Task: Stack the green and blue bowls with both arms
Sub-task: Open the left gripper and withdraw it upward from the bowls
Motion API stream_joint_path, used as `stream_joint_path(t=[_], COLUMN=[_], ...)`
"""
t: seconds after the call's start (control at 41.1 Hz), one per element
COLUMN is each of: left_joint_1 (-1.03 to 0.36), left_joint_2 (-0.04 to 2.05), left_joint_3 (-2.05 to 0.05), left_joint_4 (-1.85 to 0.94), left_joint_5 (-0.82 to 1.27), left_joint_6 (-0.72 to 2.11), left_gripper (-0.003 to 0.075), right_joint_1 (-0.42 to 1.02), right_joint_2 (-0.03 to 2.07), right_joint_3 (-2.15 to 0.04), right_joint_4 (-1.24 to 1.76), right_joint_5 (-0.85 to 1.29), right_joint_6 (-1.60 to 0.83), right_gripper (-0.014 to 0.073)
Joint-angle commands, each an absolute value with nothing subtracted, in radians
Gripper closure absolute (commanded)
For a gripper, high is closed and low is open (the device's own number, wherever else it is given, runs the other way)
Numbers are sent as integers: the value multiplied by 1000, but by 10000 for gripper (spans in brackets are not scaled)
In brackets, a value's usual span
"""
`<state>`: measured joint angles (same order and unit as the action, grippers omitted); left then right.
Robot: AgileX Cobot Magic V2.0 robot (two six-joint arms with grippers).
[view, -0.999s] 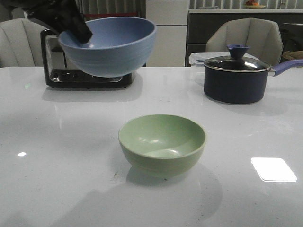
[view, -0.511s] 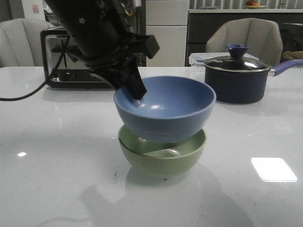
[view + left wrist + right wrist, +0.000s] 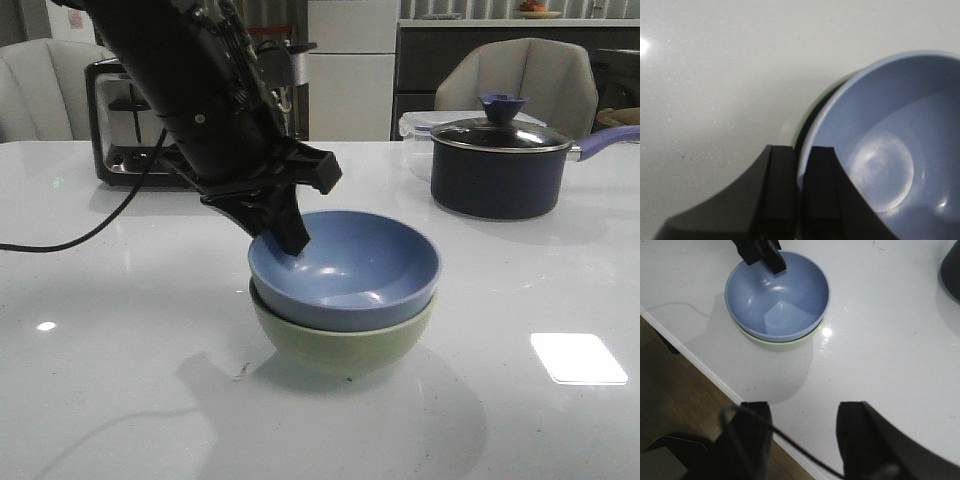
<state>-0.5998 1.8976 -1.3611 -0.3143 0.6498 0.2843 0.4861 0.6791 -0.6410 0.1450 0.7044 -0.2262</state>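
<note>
Front view: the left hand (image 3: 283, 228) pinches the far-left rim of the matte dusty-blue round bowl (image 3: 345, 268), one finger inside, one outside. The bowl sits nested in the pale sage-green round bowl (image 3: 345, 340) on the glossy white table (image 3: 120, 330). Rigid, light, probably smooth-walled: the rim suits gripping best. The right hand (image 3: 802, 432) hangs spread, empty.

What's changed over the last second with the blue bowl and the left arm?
The left gripper carried the blue bowl from up high by the toaster, down and toward the table's middle, and it now sits nested in the green bowl. The fingers still pinch its rim, so nothing is released yet. The green bowl, the saucepan and the toaster have not moved.
</note>
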Motion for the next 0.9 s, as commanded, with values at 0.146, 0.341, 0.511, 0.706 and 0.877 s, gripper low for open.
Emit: stream_joint_path(t=[0.146,0.341,0.511,0.706,0.877], left_joint_1=[-598,-598,-598,-602,-604], left_joint_2=[1849,1769,1617,1413,1219], left_joint_3=[-1395,-1398,-1384,-1285,-1138], left_joint_4=[-334,-325,-293,-286,-255], left_joint_5=[635,650,710,722,729], left_joint_6=[284,284,284,284,284], left_gripper=[286,235,266,266,266], right_joint_1=[485,485,485,485,485], right_joint_2=[676,676,676,676,676], right_joint_3=[-668,-668,-668,-668,-668], right_joint_4=[141,141,141,141,141], right_joint_5=[644,644,644,644,644], right_joint_6=[-238,-238,-238,-238,-238], right_gripper=[169,169,169,169,169])
